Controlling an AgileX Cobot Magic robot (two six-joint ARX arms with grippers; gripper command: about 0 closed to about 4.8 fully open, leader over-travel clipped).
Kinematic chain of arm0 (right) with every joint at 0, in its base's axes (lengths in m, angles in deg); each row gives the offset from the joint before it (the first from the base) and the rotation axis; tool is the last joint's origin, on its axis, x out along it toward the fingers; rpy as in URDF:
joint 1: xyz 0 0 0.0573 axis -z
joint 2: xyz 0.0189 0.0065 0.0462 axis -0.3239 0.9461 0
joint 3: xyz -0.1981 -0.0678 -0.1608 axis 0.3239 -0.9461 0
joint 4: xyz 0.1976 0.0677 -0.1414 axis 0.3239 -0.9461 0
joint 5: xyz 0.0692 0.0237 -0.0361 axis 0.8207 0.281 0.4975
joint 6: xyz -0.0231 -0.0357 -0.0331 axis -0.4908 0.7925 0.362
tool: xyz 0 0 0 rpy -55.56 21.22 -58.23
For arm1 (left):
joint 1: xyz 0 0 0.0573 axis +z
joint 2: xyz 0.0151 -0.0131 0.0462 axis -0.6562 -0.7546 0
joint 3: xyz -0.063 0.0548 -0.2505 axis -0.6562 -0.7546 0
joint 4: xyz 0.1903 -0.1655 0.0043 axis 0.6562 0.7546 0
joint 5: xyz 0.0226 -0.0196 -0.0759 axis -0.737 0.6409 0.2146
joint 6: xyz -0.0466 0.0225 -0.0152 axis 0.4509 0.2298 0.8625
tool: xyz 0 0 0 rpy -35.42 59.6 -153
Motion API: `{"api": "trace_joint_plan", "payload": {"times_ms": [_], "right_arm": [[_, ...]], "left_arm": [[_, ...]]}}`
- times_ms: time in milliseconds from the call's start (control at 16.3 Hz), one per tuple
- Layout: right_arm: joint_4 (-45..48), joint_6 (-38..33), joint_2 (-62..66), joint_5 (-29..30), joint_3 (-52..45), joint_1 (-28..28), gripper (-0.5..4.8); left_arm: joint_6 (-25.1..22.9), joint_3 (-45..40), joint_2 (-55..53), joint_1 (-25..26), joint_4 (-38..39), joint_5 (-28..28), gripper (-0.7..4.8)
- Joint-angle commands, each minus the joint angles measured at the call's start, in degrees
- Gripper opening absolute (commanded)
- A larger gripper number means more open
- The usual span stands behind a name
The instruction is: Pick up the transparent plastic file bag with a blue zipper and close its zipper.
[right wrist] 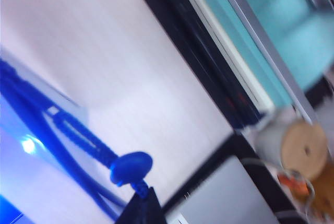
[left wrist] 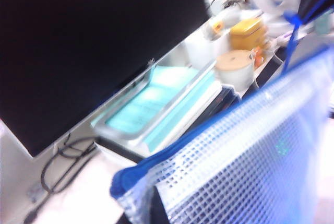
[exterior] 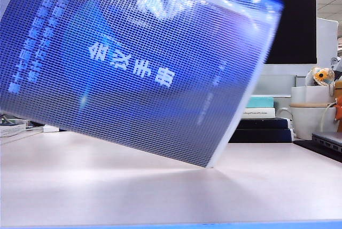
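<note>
Tilting file bag (exterior: pixel 133 63) airborne, long axis sloping down-right; left gripper clenched; right gripper (right wrist: pixel 140 203) grasping zipper (right wrist: pixel 130 165) cord.

Your file bag (exterior: pixel 133 63) is cut off at nine and twelve o'clock — motion-blurred too. Both grippers stay hidden; the stacked books (exterior: pixel 264 125) sit half-covered.

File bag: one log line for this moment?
file bag: lifted, tilted | left pincer: shut, bag edge | right pincer: shut on zipper pull
</note>
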Motion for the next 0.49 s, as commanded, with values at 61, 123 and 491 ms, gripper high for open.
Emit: {"api": "trace_joint_plan", "payload": {"times_ms": [61, 123, 491], "right_arm": [[-2.10, -1.75, -0.35, -4.20, 0.15, 3.34, -0.01], [-3.17, -2.82, -0.35, -4.72, 0.00, 6.05, -0.01], [-4.35, -4.50, -0.37, -3.43, -0.90, 13.14, -0.01]], "left_arm": [[-0.26, 0.31, 0.07, 0.33, 1.51, -0.44, -0.06], [-0.63, 0.31, 0.09, 0.35, 1.90, -0.76, -0.06], [-2.80, 0.31, 0.07, 0.35, 3.93, -1.95, -0.06]]}}
